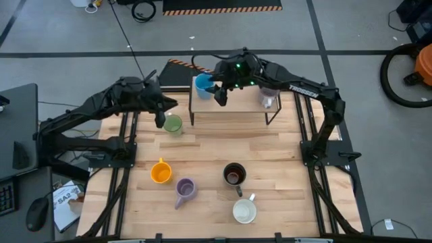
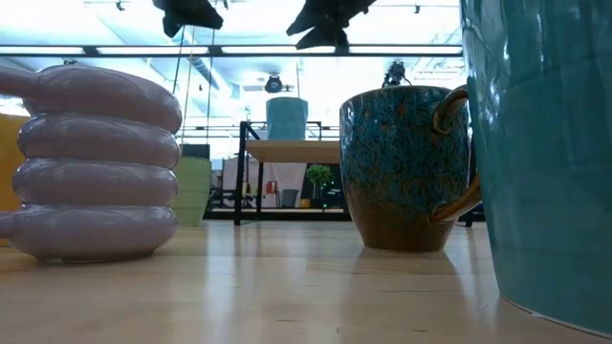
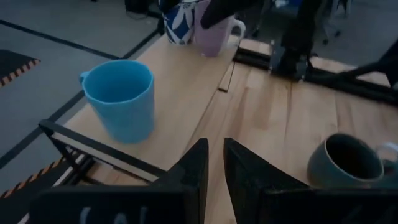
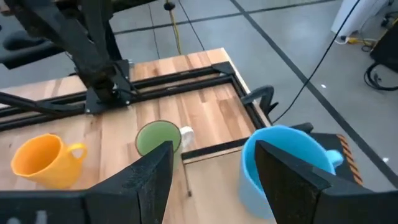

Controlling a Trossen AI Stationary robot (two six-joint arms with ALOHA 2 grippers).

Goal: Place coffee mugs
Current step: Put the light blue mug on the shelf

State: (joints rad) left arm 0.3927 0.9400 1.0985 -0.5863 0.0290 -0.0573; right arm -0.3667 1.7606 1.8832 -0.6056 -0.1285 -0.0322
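Observation:
A blue mug (image 1: 202,84) (image 3: 121,99) stands upright on the left end of a raised wooden shelf (image 1: 233,115). At the shelf's right end stand a lilac mug (image 3: 214,34) and a patterned mug (image 3: 180,22). My right gripper (image 1: 221,96) (image 4: 214,168) hovers open just right of the blue mug (image 4: 283,158), above the shelf. My left gripper (image 1: 160,120) (image 3: 215,165) is raised over the table beside the green mug (image 1: 173,125) (image 4: 157,137), its fingers nearly together and empty. On the table stand orange (image 1: 160,171), lilac (image 1: 185,190), dark brown (image 1: 234,174) and teal (image 1: 244,210) mugs.
The shelf rests on thin black wire legs (image 1: 273,116) at the table's far edge. Black rails (image 1: 125,145) run along the left and right sides. Bare wood lies between the shelf and the near row of mugs. In the low view both grippers hang high above the tabletop.

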